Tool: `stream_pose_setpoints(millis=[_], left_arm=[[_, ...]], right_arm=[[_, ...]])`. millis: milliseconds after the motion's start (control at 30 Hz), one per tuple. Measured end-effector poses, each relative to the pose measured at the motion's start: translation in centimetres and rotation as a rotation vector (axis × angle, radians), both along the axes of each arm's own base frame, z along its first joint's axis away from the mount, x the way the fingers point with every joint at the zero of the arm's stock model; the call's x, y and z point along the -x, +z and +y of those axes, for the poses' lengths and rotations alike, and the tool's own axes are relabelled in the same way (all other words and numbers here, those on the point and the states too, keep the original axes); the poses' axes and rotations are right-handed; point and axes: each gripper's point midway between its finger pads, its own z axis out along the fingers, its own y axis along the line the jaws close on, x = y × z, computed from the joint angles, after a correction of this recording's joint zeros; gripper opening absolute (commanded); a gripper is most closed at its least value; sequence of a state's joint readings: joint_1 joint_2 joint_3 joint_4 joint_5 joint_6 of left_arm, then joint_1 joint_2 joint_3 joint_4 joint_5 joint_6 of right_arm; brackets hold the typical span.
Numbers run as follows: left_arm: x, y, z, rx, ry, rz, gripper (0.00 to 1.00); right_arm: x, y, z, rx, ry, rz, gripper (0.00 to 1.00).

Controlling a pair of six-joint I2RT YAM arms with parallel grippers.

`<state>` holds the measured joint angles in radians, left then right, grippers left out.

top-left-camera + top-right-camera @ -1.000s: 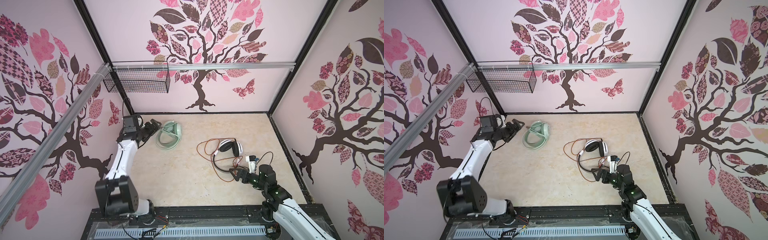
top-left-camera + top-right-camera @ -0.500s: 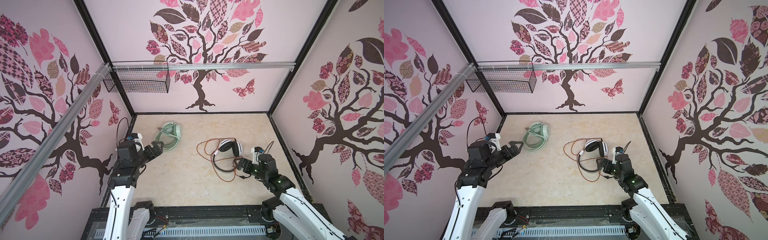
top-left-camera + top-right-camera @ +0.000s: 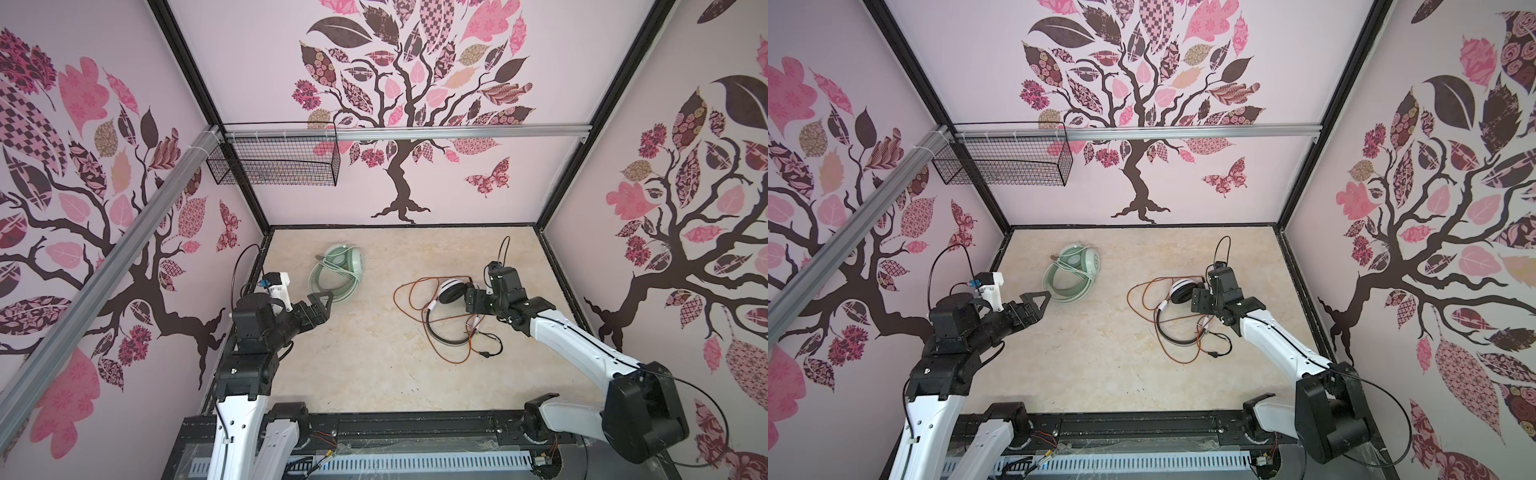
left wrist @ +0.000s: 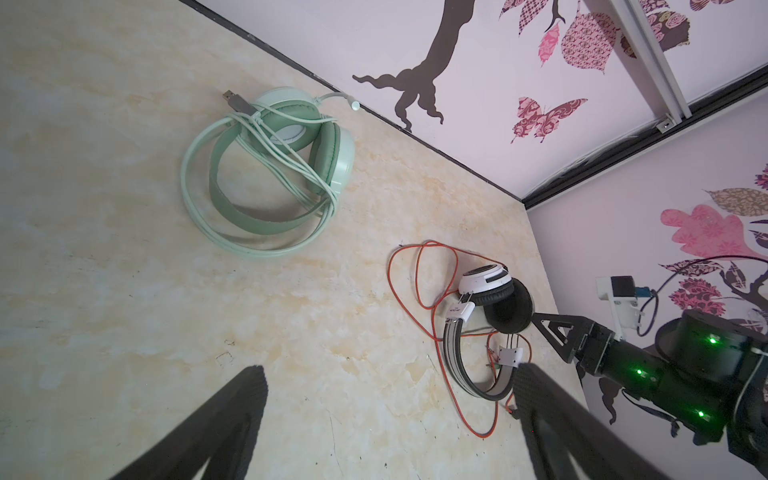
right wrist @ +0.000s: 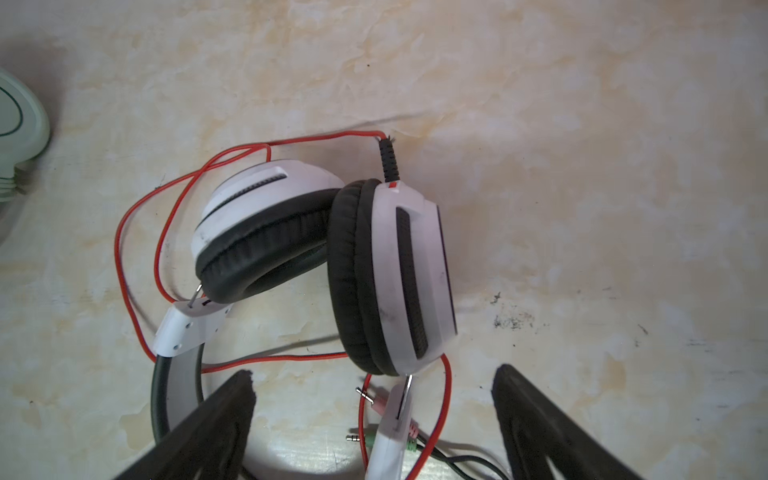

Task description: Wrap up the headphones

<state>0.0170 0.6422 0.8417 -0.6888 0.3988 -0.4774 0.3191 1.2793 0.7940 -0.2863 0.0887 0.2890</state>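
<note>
Between tree-printed walls (image 3: 457,195), tabletop (image 3: 374,365) holds mint headphones (image 3: 348,261) and white headphones (image 3: 451,289).

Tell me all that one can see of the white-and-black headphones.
The white-and-black headphones lie on the table, right of the middle. Two white plastic-looking cups with black padded cushions lean together; the thin headband is white and black. Their orange-red cable sprawls loose, unwrapped. The open right gripper is at one headband end; contact unclear.

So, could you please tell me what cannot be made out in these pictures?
Both top views: the right arm covers the white-and-black headphones' second ear cup.
Right wrist view: the frame edge cuts off the mint-green headphones.
Left wrist view: the left fingers hide part of the orange-red cable.
</note>
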Motion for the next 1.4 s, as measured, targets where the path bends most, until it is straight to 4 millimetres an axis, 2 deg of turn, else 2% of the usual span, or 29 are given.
stream_pose_setpoints(millis=[333,467,600,633,700,767,800,867,1000,1133,1333,1400], left_arm=[[0.2,0.1,-0.7,0.012,-0.037,-0.006,0.97],[0.4,0.3,-0.8,0.012,-0.042,-0.016,0.97],[0.6,0.5,-0.9,0.012,-0.046,-0.027,0.97],[0.6,0.5,-0.9,0.012,-0.047,-0.028,0.96],[0.5,0.5,-0.9,0.012,-0.048,-0.029,0.96],[0.5,0.5,-0.9,0.012,-0.049,-0.029,0.97],[0.5,0.5,-0.9,0.012,-0.048,-0.028,0.96],[0.4,0.4,-0.9,0.012,-0.049,-0.022,0.96],[0.1,-0.1,-1.2,0.020,-0.065,0.003,0.97],[-0.2,-0.9,-2.1,0.022,-0.102,0.040,0.96],[0.3,-2.5,-5.4,-0.007,-0.212,0.092,0.96],[0.6,-3.0,-6.3,-0.012,-0.226,0.114,0.96]], right_arm=[[-3.2,-2.5,0.2,0.121,0.046,0.059,0.87],[-4.5,-3.3,0.6,0.139,0.055,0.080,0.77],[-4.6,-4.2,0.6,0.145,0.056,0.102,0.67],[-4.6,-4.3,0.5,0.145,0.052,0.104,0.59],[-4.6,-4.4,0.3,0.147,0.041,0.103,0.54],[-4.6,-4.5,0.3,0.144,0.033,0.101,0.43],[-4.6,-4.5,0.2,0.142,0.026,0.100,0.40],[-4.6,-4.5,0.1,0.134,0.010,0.104,0.36],[-4.2,-4.3,-0.1,0.103,-0.040,0.098,0.38],[-3.3,-2.5,-0.7,0.046,-0.121,0.047,0.39],[-1.8,3.0,-1.4,-0.049,-0.269,-0.132,0.37],[-1.2,5.0,-0.5,-0.068,-0.281,-0.196,0.37]])
